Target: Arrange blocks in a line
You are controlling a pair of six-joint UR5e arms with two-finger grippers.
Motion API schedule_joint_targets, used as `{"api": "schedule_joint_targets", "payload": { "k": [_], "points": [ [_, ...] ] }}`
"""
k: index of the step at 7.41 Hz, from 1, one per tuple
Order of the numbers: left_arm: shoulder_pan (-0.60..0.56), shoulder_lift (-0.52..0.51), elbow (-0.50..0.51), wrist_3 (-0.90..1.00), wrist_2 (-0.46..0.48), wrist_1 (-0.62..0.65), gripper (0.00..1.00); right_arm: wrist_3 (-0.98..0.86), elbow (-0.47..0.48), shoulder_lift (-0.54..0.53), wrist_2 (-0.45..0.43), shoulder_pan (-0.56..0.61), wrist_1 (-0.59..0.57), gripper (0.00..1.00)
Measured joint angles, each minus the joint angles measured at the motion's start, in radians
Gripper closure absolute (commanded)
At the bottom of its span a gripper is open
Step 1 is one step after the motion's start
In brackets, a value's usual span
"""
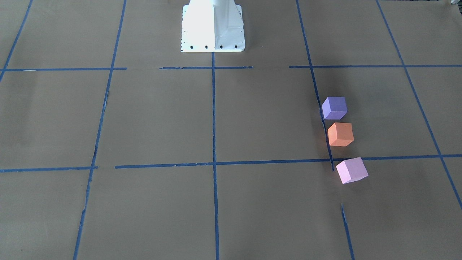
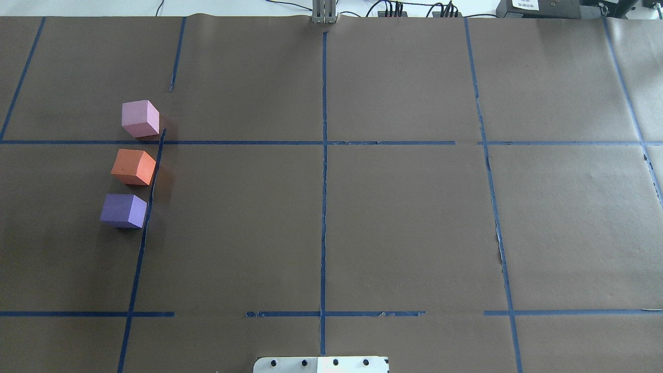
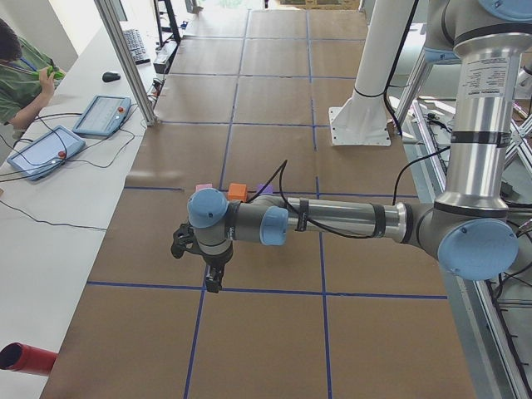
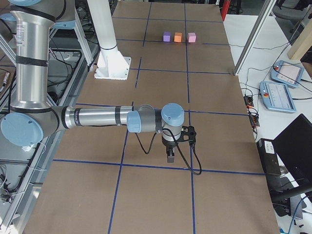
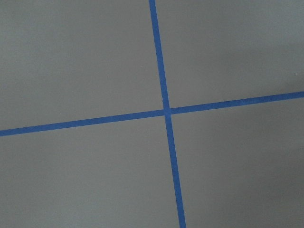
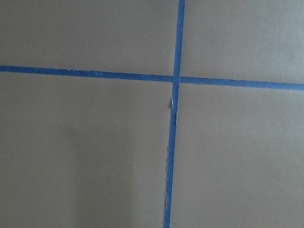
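Reaching level, left pincer (image 3: 214,283) and right pincer (image 4: 170,157) point down; cannot tell their opening.

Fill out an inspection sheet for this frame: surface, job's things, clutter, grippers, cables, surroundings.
Surface: brown paper with a blue tape grid.
Job's things: purple block, orange block and pink block stand in a near-straight row beside one tape line on the robot's left, with small gaps between them.
Clutter: nothing seen.
Grippers: left gripper and right gripper hang over bare paper, far from the blocks; whether the fingers are open or shut cannot be told.
Cables: left wrist cable and right wrist cable loop loosely.
Surroundings: operator and pendant on a side bench.
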Motion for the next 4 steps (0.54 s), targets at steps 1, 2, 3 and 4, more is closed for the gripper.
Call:
{"api": "schedule_joint_targets", "payload": {
  "k": [1,2,3,4],
  "points": [
    [-0.005,-0.001,0.020,0.016,-0.013,0.002,0.00,0.000,0.000,0.000,0.000,0.000,0.000,0.00],
    [-0.007,-0.001,0.029,0.022,-0.021,0.004,0.00,0.000,0.000,0.000,0.000,0.000,0.000,0.00],
    [-0.007,-0.001,0.032,0.023,-0.025,0.005,0.00,0.000,0.000,0.000,0.000,0.000,0.000,0.00],
    [-0.008,-0.002,0.033,0.023,-0.025,0.006,0.00,0.000,0.000,0.000,0.000,0.000,0.000,0.00]
  ]
}}
